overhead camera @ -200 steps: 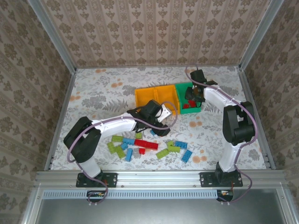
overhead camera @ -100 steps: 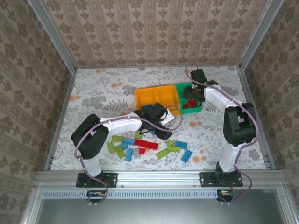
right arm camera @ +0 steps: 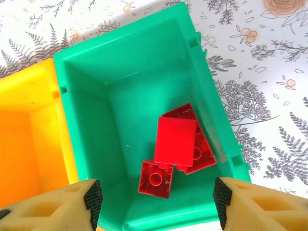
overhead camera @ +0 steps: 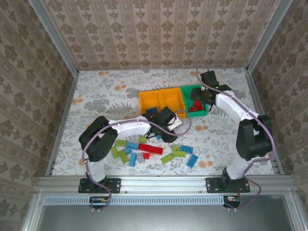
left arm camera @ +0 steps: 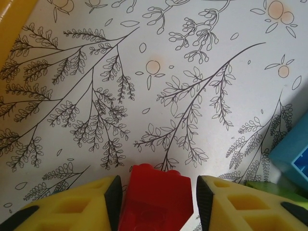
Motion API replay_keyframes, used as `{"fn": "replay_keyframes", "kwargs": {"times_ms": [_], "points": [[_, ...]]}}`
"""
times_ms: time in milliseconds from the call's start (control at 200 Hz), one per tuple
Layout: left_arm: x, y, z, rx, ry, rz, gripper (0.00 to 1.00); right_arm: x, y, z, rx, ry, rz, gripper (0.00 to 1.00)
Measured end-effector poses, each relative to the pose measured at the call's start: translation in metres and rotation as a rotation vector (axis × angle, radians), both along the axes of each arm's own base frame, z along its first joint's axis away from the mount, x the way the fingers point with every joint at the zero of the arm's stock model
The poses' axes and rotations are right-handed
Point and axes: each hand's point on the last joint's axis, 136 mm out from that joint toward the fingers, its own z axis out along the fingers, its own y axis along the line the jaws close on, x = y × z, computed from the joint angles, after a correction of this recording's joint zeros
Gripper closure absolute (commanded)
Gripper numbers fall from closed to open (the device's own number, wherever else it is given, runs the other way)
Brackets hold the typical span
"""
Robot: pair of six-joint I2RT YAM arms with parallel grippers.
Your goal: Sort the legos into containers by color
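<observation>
The left claw (left arm camera: 157,193) is down low over the flowery tabletop (overhead camera: 106,96). A red lego (left arm camera: 155,211) sits between its two yellow fingers (left arm camera: 72,209), which are very close on both sides. I cannot tell if they are squeezing it. A blue lego (left arm camera: 294,154) lies just to the right. More red, blue and green legos (overhead camera: 175,154) lie loose near the front edge. The right claw (right arm camera: 156,198) hangs over the green bin (right arm camera: 86,110) with its fingers wide apart and nothing in them. Three red legos (right arm camera: 175,142) lie in that bin. An orange bin (right arm camera: 29,134) is joined to its side.
</observation>
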Motion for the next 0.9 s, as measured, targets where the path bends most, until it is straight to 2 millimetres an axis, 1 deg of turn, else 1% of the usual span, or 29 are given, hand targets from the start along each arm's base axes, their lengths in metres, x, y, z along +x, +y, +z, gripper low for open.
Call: {"fn": "replay_keyframes", "kwargs": {"times_ms": [60,150,305,545,700,900], "points": [[0.0,0.0,-0.001,0.001,0.001,0.0,0.53,-0.002,-0.004,0.001,0.001,-0.003,-0.009,0.34],[0.0,0.0,-0.004,0.007,0.003,-0.004,0.46,-0.006,-0.012,0.0,0.0,0.001,-0.024,0.34],[0.0,-0.002,-0.003,0.005,0.0,-0.01,0.39,-0.011,-0.021,-0.002,-0.001,0.008,-0.045,0.33],[-0.002,-0.002,-0.003,0.009,-0.007,-0.025,0.39,-0.018,-0.026,-0.004,-0.002,0.014,-0.053,0.33],[-0.002,0.0,-0.004,0.024,-0.019,-0.028,0.43,-0.021,-0.027,-0.008,-0.003,0.024,-0.055,0.33],[-0.001,0.002,-0.006,0.048,-0.043,-0.03,0.41,-0.022,-0.029,-0.011,-0.002,0.031,-0.058,0.32]]}}
